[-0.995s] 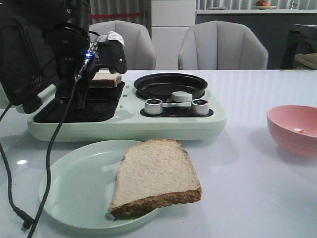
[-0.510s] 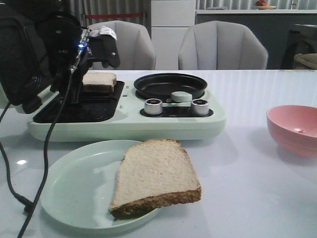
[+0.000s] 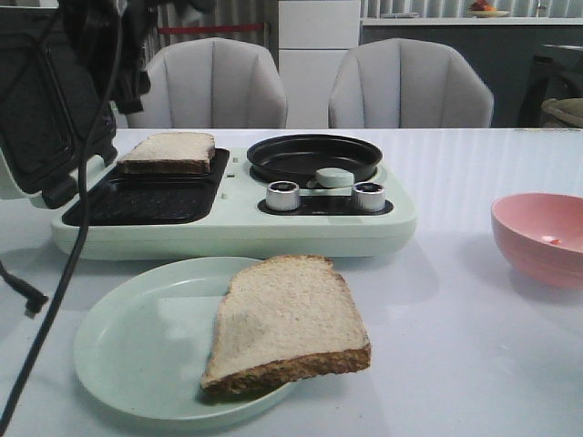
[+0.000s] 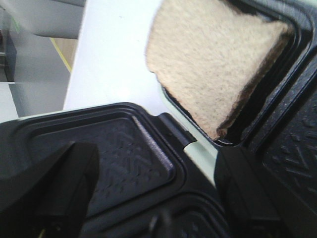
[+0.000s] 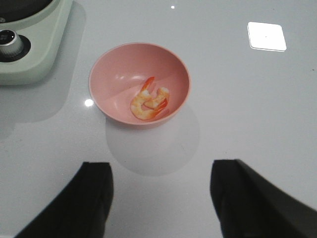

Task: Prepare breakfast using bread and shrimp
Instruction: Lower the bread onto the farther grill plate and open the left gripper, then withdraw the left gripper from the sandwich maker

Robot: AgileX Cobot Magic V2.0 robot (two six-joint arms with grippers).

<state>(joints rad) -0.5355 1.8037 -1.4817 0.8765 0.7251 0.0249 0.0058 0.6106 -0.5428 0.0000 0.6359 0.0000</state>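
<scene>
Front view: one bread slice (image 3: pixel 168 151) rests on the far edge of the sandwich plate of the breakfast maker (image 3: pixel 232 218), tilted, not seated flat in the well. The open lid (image 3: pixel 41 100) stands upright at the left end. The second slice (image 3: pixel 287 323) lies on the green plate (image 3: pixel 137 341) at the near table edge, overhanging the plate's right rim. The pink bowl (image 3: pixel 539 235) sits near the right table edge, well apart from the appliance.

Left wrist view: the left gripper (image 4: pixel 158 208) hangs above the lid hinge with its fingers spread and empty. The slice leans on the well's corner.

Right wrist view: the right gripper (image 5: pixel 161 198) hovers over bare table, fingers apart, holding nothing. The shrimp (image 5: pixel 148 101) lie in the bowl bottom.

Judgement: bread placement appears done; the next move calls for the shrimp. The bowl wall restricts finger approach, and the tilted slice may shift.
</scene>
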